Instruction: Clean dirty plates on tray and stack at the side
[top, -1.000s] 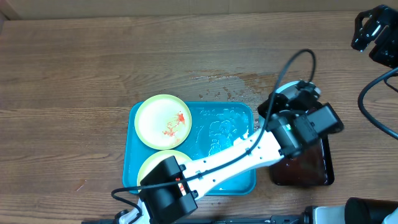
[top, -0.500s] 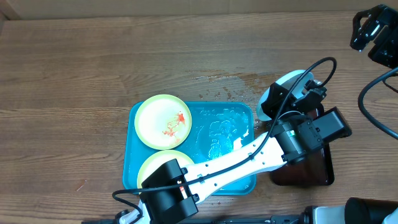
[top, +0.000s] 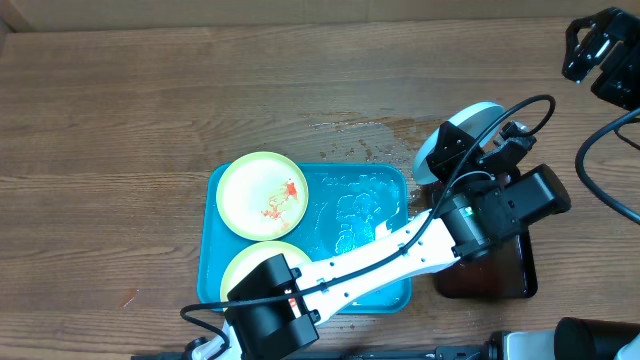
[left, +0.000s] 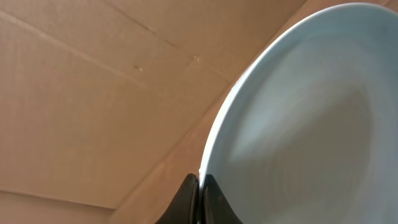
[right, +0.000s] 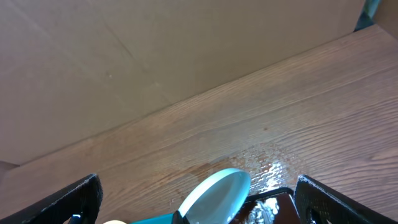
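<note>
My left gripper (top: 440, 180) (left: 200, 183) is shut on the rim of the pale blue-white plate (top: 455, 135) (left: 311, 118) (right: 214, 196), holding it tilted up on edge above the gap between the two trays. The turquoise tray (top: 350, 200) (right: 149, 219) holds two pale yellow plates: one with red sauce smears (top: 262, 194) at its back left, one (top: 245, 270) at its front left, partly under my left arm. My right gripper (top: 600, 50) (right: 199, 205) is open and empty, high at the far right.
A dark brown-red tray (top: 505, 270) (right: 273, 205) with a black rim lies right of the turquoise tray, under my left wrist. Water droplets (top: 365, 135) wet the wood behind the trays. A cardboard wall (right: 155, 56) backs the table.
My left gripper has tilted the blue-white plate further up on edge and shifted it slightly right and back. The right arm has not moved.
</note>
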